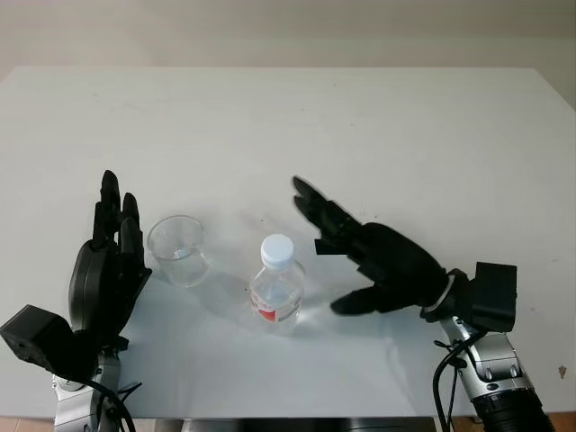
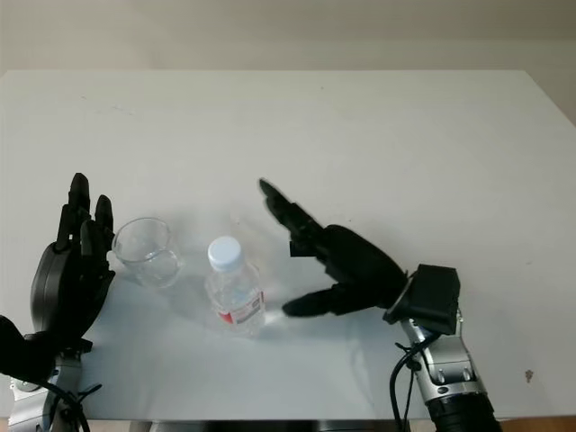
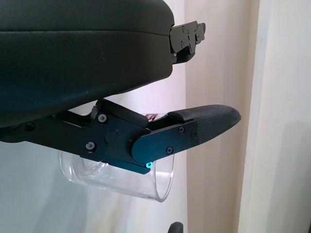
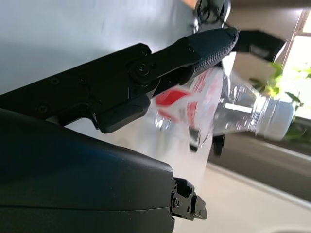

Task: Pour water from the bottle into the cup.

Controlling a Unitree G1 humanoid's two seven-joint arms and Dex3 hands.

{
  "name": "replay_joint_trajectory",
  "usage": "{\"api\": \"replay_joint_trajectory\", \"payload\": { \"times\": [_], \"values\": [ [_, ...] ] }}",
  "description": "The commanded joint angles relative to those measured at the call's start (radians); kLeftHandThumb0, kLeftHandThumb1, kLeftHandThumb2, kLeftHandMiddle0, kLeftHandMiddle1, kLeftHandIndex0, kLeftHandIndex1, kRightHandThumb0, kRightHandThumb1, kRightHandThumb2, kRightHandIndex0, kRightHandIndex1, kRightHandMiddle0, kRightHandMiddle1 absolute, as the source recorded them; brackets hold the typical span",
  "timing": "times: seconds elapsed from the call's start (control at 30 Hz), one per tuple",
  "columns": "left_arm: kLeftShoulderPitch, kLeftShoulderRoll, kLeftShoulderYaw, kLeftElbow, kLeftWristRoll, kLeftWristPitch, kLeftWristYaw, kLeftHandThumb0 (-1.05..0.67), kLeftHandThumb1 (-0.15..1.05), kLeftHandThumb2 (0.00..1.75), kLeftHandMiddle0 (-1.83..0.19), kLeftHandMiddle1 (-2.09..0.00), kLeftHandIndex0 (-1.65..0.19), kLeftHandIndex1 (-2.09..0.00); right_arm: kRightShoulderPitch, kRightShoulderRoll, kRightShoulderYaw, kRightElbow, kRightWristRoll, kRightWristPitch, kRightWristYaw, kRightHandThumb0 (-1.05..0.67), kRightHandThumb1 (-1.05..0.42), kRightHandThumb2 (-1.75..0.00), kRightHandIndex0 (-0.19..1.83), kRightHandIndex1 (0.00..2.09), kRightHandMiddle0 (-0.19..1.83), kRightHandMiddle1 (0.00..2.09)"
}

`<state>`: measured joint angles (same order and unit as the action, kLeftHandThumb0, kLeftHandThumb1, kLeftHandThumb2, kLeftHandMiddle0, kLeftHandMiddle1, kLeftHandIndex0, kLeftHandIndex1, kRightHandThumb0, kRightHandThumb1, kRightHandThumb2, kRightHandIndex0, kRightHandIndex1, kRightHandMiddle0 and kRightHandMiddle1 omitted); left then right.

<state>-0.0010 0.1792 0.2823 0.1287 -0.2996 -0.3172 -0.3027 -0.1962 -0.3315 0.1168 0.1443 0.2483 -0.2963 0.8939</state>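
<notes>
Both robot hands open beside bottle and cup on white desk [image 1: 378, 135].

Clear plastic bottle with white cap [image 1: 275, 290] stands upright right of clear plastic cup [image 1: 178, 250]. Right robot hand [image 1: 382, 256], holding nothing, near bottle; left robot hand [image 1: 106, 270], unloaded, beside cup.

White table [image 1: 378, 135]: one clear cup [image 1: 177, 249] and one white-capped bottle [image 1: 275, 286] stand upright on it, near each other, apart.

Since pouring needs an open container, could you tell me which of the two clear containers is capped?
The water bottle, beside the open right hand, has a white cap; the clear cup, nearer the left hand, is open-topped.
</notes>
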Motion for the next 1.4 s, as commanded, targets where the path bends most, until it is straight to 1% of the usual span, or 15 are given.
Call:
{"api": "replay_joint_trajectory", "payload": {
  "times": [0.0,0.13,0.5,0.87,0.93,1.03,1.07,1.1,1.13,1.17,1.2,1.23,1.27,1.3,1.37],
  "values": [
    [0.013,-0.008,-0.001,0.022,-0.004,-0.002,-0.001,-0.75,1.05,0.68,0.19,0.0,0.19,0.0,0.011,-0.004,0.015,-0.036,0.014,0.02,0.015,-0.93,-0.93,-0.04,-0.19,0.0,-0.19,0.0],
    [0.011,-0.008,0.001,0.02,-0.008,0.001,-0.002,-0.74,1.05,0.68,0.19,0.0,0.19,0.0,0.006,0.001,0.045,-0.057,0.014,0.076,0.034,-0.9,-0.92,-0.05,-0.19,0.0,-0.19,0.0],
    [0.008,0.0,0.0,0.019,-0.003,0.001,-0.004,-0.74,1.05,0.68,0.19,0.0,0.19,0.0,-0.03,0.145,0.151,0.123,-0.082,-0.009,-0.014,-0.98,-0.93,-0.06,-0.19,0.0,-0.19,0.0],
    [-0.006,0.003,0.006,0.023,-0.007,0.002,-0.002,-0.75,1.05,0.66,0.19,0.0,0.19,0.0,-0.036,0.207,0.171,0.145,-0.066,0.02,-0.021,-0.96,-0.9,-0.05,-0.19,0.0,-0.19,0.0],
    [-0.004,0.002,0.006,0.022,-0.005,0.002,0.001,-0.75,1.05,0.66,0.19,0.0,0.19,0.0,-0.033,0.213,0.168,0.144,-0.059,0.028,-0.022,-0.94,-0.89,-0.05,-0.18,0.01,-0.13,0.03],
    [-0.001,0.001,0.008,0.027,-0.005,-0.005,0.001,-0.75,1.05,0.66,0.19,0.0,0.19,0.0,-0.03,0.221,0.163,0.146,-0.051,0.037,-0.031,-0.91,-0.88,-0.05,0.01,0.12,0.08,0.15],
    [0.0,0.001,0.009,0.027,-0.006,-0.008,-0.002,-0.75,1.05,0.66,0.19,0.0,0.19,0.0,-0.029,0.222,0.162,0.147,-0.048,0.04,-0.034,-0.88,-0.87,-0.05,-0.04,0.64,0.1,0.49],
    [0.002,0.001,0.009,0.029,-0.007,-0.013,-0.005,-0.74,1.05,0.66,0.19,0.0,0.19,0.0,-0.028,0.22,0.161,0.144,-0.048,0.048,-0.038,-0.85,-0.86,-0.05,-0.11,1.33,-0.01,1.15],
    [0.002,0.001,0.011,0.031,-0.008,-0.017,-0.008,-0.74,1.05,0.67,0.19,0.0,0.19,0.0,-0.028,0.217,0.161,0.142,-0.052,0.052,-0.044,-0.84,-0.86,-0.05,-0.11,1.64,-0.05,1.47],
    [0.001,0.001,0.012,0.036,-0.008,-0.024,-0.01,-0.73,1.05,0.67,0.19,0.0,0.19,0.0,-0.026,0.214,0.159,0.139,-0.061,0.048,-0.054,-0.81,-0.86,-0.05,-0.05,1.86,-0.03,1.69],
    [-0.001,0.001,0.013,0.041,-0.008,-0.03,-0.012,-0.73,1.05,0.67,0.19,0.0,0.19,0.0,-0.025,0.212,0.158,0.137,-0.07,0.044,-0.064,-0.78,-0.87,-0.06,0.15,2.0,0.08,1.9],
    [-0.003,0.002,0.014,0.045,-0.008,-0.033,-0.012,-0.72,1.05,0.67,0.19,0.0,0.19,0.0,-0.024,0.211,0.157,0.137,-0.076,0.035,-0.071,-0.75,-0.87,-0.06,0.3,2.05,0.18,1.99],
    [-0.004,0.003,0.015,0.049,-0.01,-0.037,-0.015,-0.72,1.05,0.67,0.19,0.0,0.19,0.0,-0.023,0.211,0.155,0.139,-0.079,0.029,-0.075,-0.73,-0.88,-0.06,0.45,2.07,0.3,2.04],
    [-0.006,0.003,0.015,0.051,-0.01,-0.037,-0.015,-0.72,1.05,0.67,0.19,0.0,0.19,0.0,-0.023,0.21,0.153,0.14,-0.084,0.025,-0.081,-0.69,-0.92,-0.06,0.71,2.08,0.47,2.07],
    [-0.007,0.003,0.016,0.051,-0.011,-0.036,-0.015,-0.72,1.05,0.67,0.19,0.0,0.19,0.0,-0.022,0.206,0.15,0.145,-0.1,0.01,-0.097,-0.66,-0.98,-0.07,1.0,2.09,0.69,2.09]
  ]
}}
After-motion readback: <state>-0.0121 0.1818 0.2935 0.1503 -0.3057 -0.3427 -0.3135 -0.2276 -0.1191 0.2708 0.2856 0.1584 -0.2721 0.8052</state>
